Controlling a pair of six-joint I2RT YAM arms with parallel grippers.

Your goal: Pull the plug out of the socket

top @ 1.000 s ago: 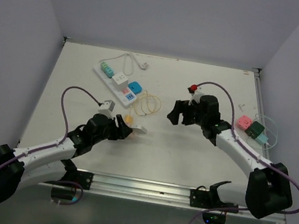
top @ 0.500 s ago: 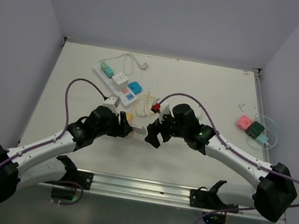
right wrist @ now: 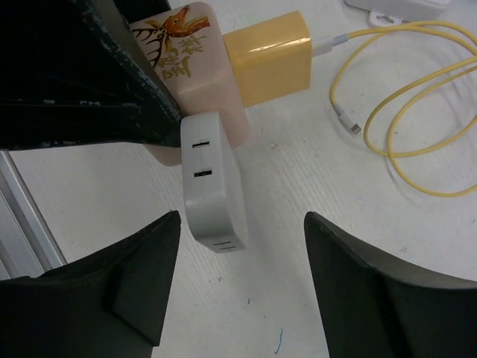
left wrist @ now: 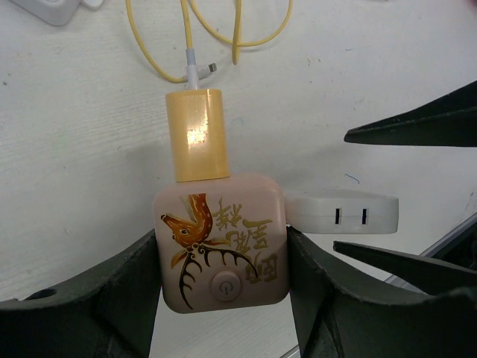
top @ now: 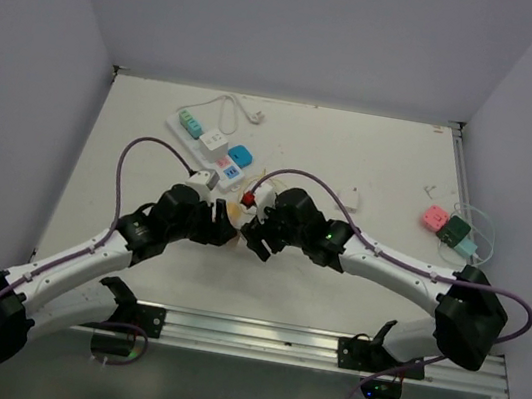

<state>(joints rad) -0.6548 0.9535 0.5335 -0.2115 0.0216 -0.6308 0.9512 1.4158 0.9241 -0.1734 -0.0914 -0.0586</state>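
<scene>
While within right tool (right wrist: pixel 240 220), white plug (right wrist: pixel 212 183).

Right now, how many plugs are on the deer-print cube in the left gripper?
2: a yellow charger on the cube's top edge in the left wrist view, a white adapter on its right side, between the right gripper's open fingers. Underside hidden.

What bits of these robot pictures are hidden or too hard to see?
1. Top view: the pink deer-painted plastic cube is almost hidden under the left gripper and right gripper.
2. Both wrist views: the prongs of the white rounded plug block are hidden where it meets the cube.
3. Right wrist view: the yellow cable runs off the right edge.
</scene>
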